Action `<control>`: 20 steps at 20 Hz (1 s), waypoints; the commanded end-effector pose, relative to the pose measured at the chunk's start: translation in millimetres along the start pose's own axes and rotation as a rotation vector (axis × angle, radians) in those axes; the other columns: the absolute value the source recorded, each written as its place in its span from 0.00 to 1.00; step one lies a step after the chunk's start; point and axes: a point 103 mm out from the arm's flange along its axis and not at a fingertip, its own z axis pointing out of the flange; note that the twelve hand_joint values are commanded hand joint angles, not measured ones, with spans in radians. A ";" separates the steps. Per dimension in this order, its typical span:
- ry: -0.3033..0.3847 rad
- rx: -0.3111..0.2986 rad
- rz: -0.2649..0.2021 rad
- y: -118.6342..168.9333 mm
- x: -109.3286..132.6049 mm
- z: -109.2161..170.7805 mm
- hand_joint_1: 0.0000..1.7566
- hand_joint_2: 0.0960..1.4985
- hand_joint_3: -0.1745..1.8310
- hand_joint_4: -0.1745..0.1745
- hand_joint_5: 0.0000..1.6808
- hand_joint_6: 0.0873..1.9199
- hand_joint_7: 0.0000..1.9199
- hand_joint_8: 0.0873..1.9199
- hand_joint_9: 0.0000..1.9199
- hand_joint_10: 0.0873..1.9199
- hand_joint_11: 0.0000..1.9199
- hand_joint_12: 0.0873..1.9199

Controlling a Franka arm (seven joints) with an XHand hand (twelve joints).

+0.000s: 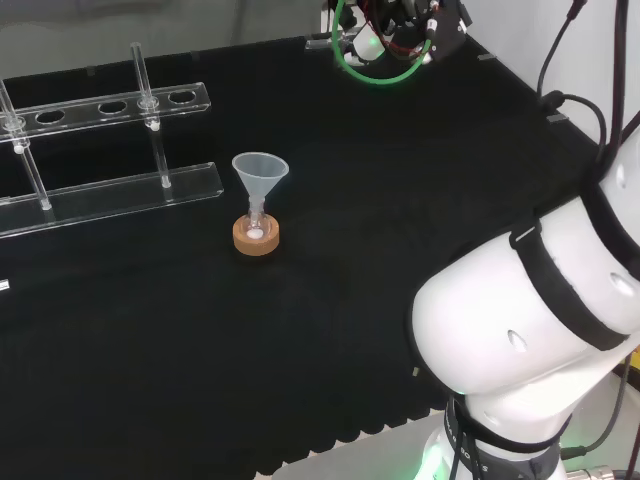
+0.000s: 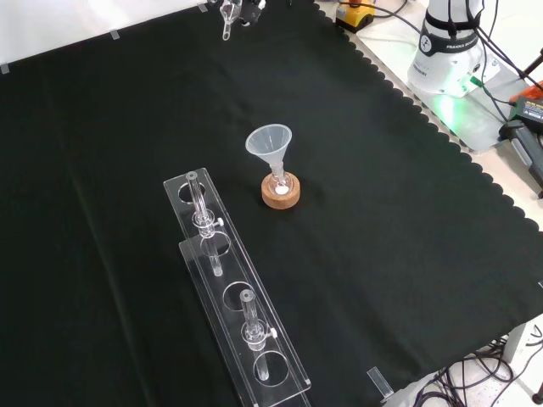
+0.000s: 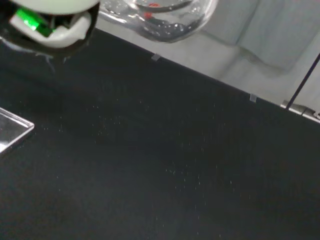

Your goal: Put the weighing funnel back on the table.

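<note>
Hand [image 2: 245,7]: at the top edge of the front view, above the far border of the tabletop [image 2: 407,212]. My fingers are closed on the weighing funnel [image 2: 227,21], a small clear piece that hangs just below them, off the cloth. In the wrist view the same piece sits close beside a white part of my hand, with the black cloth well beneath it.

Funnel [image 2: 270,142]: upright, mouth up, near the middle of the cloth, with its stem in a small flask [image 2: 278,180] on a cork ring [image 2: 281,197]. It is well apart from my hand.

Rack [image 2: 237,314]: clear plastic, in the front view just left of the cork ring and running toward the near edge. Clear tubes stand upright in it.

Weighing funnel not yet on the tabletop.
</note>
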 end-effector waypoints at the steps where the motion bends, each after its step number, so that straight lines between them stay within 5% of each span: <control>1: 0.027 0.022 0.048 -2.3 -14.9 15.8 0.64 0.31 0.46 1.00 0.84 0.58 0.84 0.53 0.99 0.34 0.96 0.25; 9: 0.073 0.037 0.103 -7.1 -38.6 43.2 0.64 0.31 0.46 1.00 0.84 0.58 0.84 0.53 0.99 0.34 0.96 0.25; 20: 0.124 0.113 0.097 -6.4 -67.8 131.7 0.64 0.31 0.46 1.00 0.84 0.58 0.84 0.53 0.99 0.33 0.96 0.25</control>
